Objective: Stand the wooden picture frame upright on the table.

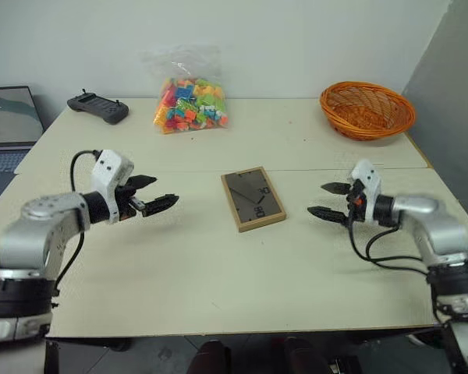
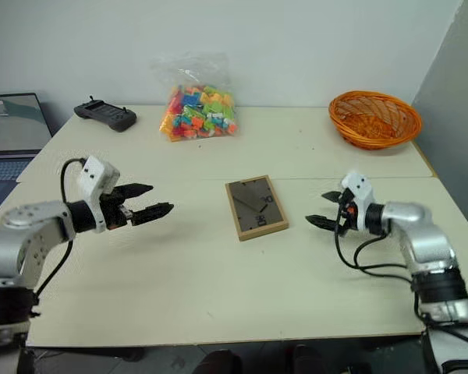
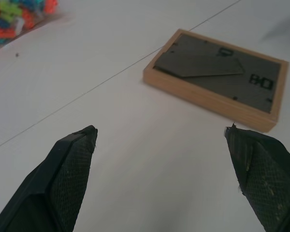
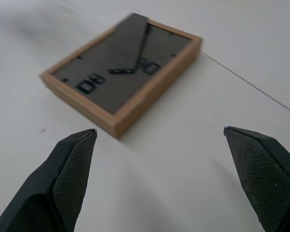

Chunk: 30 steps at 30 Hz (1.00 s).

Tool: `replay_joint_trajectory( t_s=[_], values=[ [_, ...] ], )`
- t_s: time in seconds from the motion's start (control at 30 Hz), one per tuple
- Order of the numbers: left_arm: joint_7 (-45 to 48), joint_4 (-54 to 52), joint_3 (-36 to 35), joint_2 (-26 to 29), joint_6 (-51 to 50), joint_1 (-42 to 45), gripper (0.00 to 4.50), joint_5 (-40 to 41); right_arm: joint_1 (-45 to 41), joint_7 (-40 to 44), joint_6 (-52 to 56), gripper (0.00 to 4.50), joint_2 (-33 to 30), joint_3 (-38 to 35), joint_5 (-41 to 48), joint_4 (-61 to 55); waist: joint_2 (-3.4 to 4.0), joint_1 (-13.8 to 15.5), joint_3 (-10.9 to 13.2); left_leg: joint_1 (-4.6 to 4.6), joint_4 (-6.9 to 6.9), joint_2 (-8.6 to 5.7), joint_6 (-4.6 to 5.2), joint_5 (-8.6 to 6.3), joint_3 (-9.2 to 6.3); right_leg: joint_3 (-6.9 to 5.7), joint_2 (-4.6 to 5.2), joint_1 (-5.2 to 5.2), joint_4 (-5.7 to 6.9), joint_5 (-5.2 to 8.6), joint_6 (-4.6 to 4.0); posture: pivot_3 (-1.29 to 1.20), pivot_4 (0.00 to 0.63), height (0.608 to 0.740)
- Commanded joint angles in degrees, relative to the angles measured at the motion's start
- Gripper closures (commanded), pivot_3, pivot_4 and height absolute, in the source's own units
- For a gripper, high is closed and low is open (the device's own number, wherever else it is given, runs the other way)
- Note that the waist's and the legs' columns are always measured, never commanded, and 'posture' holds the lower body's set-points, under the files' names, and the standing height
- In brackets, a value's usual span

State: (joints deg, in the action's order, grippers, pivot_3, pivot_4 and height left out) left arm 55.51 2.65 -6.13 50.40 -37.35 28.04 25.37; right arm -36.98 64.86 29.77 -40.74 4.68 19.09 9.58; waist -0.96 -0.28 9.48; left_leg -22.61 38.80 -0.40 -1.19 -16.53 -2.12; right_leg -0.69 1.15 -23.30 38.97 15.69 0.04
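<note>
We saw wooden picture frame [image 1: 253,199] face-down on tabletop [image 1: 218,280], long axis front-to-back, between left gripper [image 1: 157,193] and right gripper [image 1: 327,200]; right nearer; both jaws spread, empty.

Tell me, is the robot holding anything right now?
Nothing. Both the left pincer and the right pincer are open, with the picture frame lying untouched between them.
</note>
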Motion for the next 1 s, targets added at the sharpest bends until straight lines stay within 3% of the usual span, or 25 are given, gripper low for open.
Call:
replay_joint_trajectory(
  t_s=[0.03, 0.37, 0.47, 1.0],
  values=[
    [3.10, 3.84, 3.20, 1.31, 5.64, 4.18, 0.00, -4.22, -6.03, 3.91, -0.89, 0.01, 0.41, 1.47, -0.58, 4.33, 0.00, -0.03, 0.00, 0.00, 0.00, 0.00, 0.00, 0.00, 0.01, 0.00, 0.00, -0.01, 0.00, 0.00, 0.00, 0.00, 0.150, 0.740],
    [1.72, 12.38, 7.13, -4.05, 13.20, 9.40, 0.00, -10.68, -13.95, -1.72, -15.03, 0.01, 5.84, 4.59, -10.78, 22.02, -0.01, -0.07, 0.01, -0.21, 0.07, 0.02, -0.03, 0.02, 0.22, 0.12, 0.05, -0.23, 0.02, 0.00, 0.00, 0.00, 0.150, 0.740],
    [0.06, 16.31, 8.19, -7.10, 17.14, 10.86, 0.51, -13.28, -17.92, -6.92, -17.52, 0.00, 9.25, 4.03, -13.10, 30.15, -0.01, -0.09, 0.01, -0.19, 0.09, 0.03, -0.03, 0.02, 0.27, 0.12, 0.05, -0.25, 0.09, -0.01, 0.00, 0.00, 0.150, 0.740],
    [-11.86, 51.45, 14.71, -23.10, 41.06, 25.19, 3.73, -28.16, -25.26, -21.24, -33.40, 3.45, 22.13, 9.48, -27.12, 53.62, -0.04, -0.76, -0.01, -0.28, 0.11, 0.09, -0.28, 0.16, 0.69, 0.22, 0.15, -0.42, 0.13, -0.02, 0.00, 0.00, 0.150, 0.740]
  ],
)
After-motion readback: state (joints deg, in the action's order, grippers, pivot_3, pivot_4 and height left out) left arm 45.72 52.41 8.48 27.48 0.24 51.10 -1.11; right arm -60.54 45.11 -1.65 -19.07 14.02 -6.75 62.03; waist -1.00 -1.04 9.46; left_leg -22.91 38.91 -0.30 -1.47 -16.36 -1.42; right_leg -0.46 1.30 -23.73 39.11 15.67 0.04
